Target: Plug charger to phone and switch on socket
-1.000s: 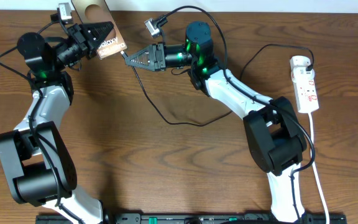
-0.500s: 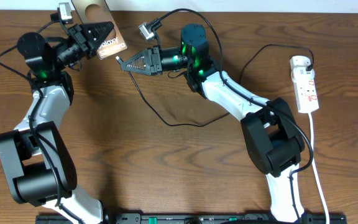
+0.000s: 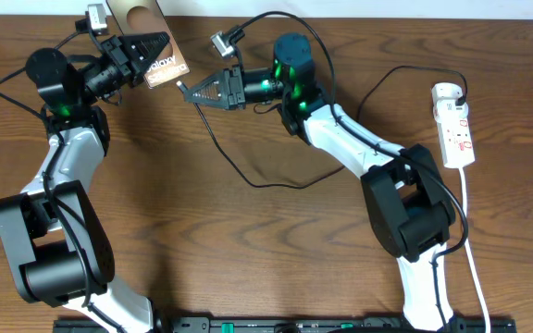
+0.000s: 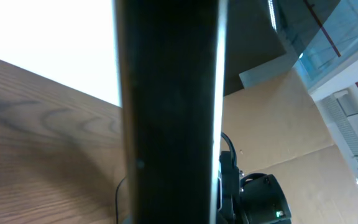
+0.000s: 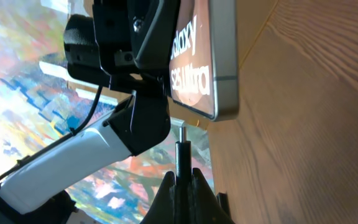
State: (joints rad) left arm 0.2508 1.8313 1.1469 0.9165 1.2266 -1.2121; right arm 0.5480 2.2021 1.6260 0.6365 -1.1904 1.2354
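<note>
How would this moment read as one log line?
left gripper: shut on phone | right gripper: shut on charger tip | tip: near phone, not inserted | socket: no gripper near

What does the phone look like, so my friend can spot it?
On the brown wooden table, look at the top left of the overhead view, where the left gripper reaches. It holds the phone, a small light copper-tan rectangular slab. It has a round shape on it, and it carries white "Galaxy" lettering.
</note>
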